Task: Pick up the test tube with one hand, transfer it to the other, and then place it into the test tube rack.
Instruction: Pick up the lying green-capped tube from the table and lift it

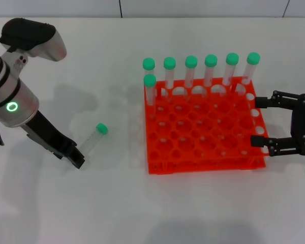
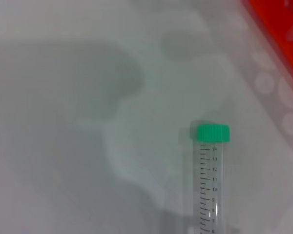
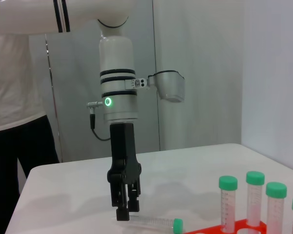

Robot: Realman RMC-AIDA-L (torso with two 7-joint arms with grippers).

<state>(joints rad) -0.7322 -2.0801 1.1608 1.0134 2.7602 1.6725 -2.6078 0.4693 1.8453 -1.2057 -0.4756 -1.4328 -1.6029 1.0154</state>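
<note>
Down at the table with the left gripper (image 1: 77,158), its tip touching or just short of the clear bottom end of the test tube (image 1: 94,137). Spread, with no telling from any view whether starting to close. Nothing lifted yet: lying flat on the white table (image 1: 117,203) to the left of the test tube rack (image 1: 203,165), green cap toward the rack, seen up close in the left wrist view (image 2: 210,185).

Likely trouble from here:
- Rolling or skidding across the smooth table if nudged at the very end instead of pinched across the body — round and slim, so easily pushed away.
- Tipping cap-down on the lift if gripped too near the bottom end.
- Leaving too little free length for the handover, with a fumble and a drop as the probable result.
- Catching on the rack's edge or on a standing neighbour during insertion if carried tilted.

Waiting at the right edge of the rack with the right gripper (image 1: 258,121) — spread wide, holding nothing.

In the rack: seven green-capped tubes (image 1: 191,71) upright, six along the back row and one just in front of them in the left column. Every other hole unfilled, so plenty of room nearer the front.
</note>
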